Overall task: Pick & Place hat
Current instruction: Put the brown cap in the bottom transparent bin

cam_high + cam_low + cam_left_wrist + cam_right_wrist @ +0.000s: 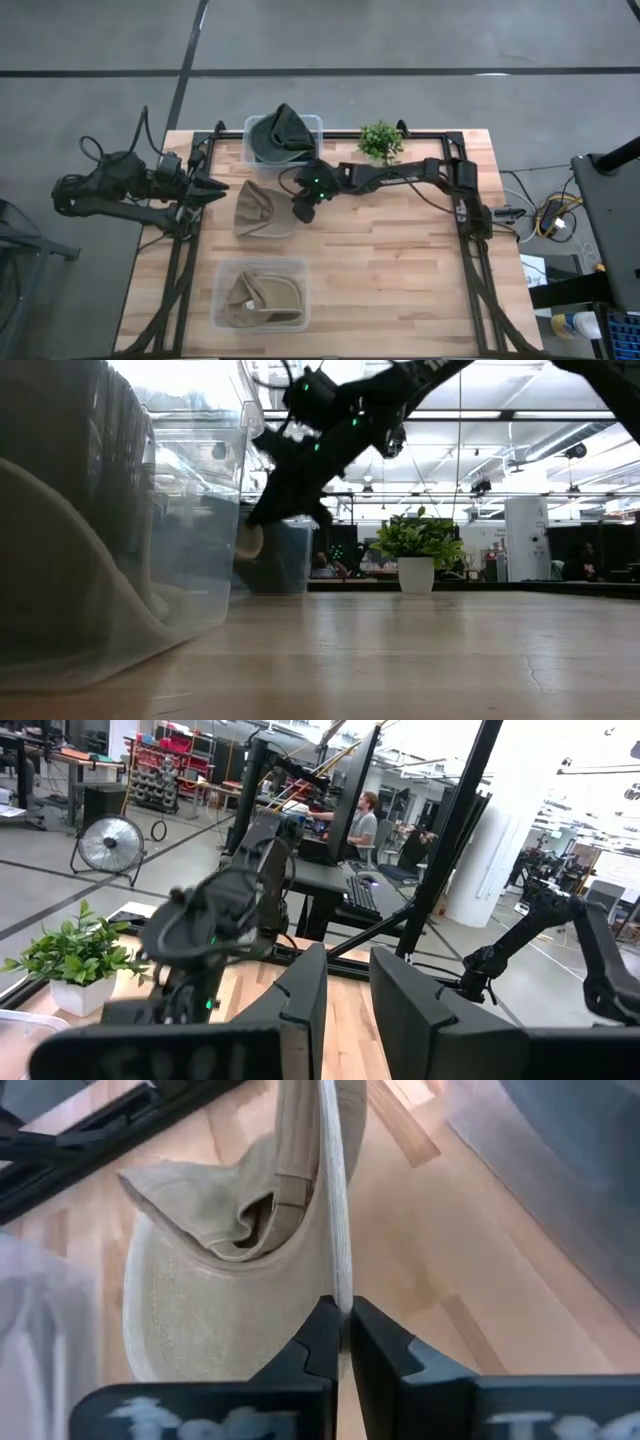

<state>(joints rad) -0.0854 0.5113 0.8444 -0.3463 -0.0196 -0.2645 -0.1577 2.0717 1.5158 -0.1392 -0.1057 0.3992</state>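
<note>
The right gripper (pixel 301 210) reaches across the middle of the light wooden table (pixel 400 270) and has its two dark fingers (pixel 325 1342) pinched nearly closed on the thin edge of the beige fabric cap (pixel 256 209). In the right wrist view the brim (pixel 336 1190) runs as a narrow strip straight away from the fingertips, with the soft crown (pixel 190 1280) sagging to one side of it.

From above, the cap lies between the two clear plastic bins, its long axis running roughly left to right, the brim pointing to the right gripper. The far clear bin (pixel 312 125) holds a dark green cap (pixel 282 135); the near clear bin (pixel 228 272) holds another beige cap (pixel 262 298). A small green potted plant (pixel 380 141) stands at the far edge.

The left gripper (pixel 214 188) waits at the table's left edge, near the beige cap, its fingers (pixel 305 1010) parted with a gap between them and holding nothing.
</note>
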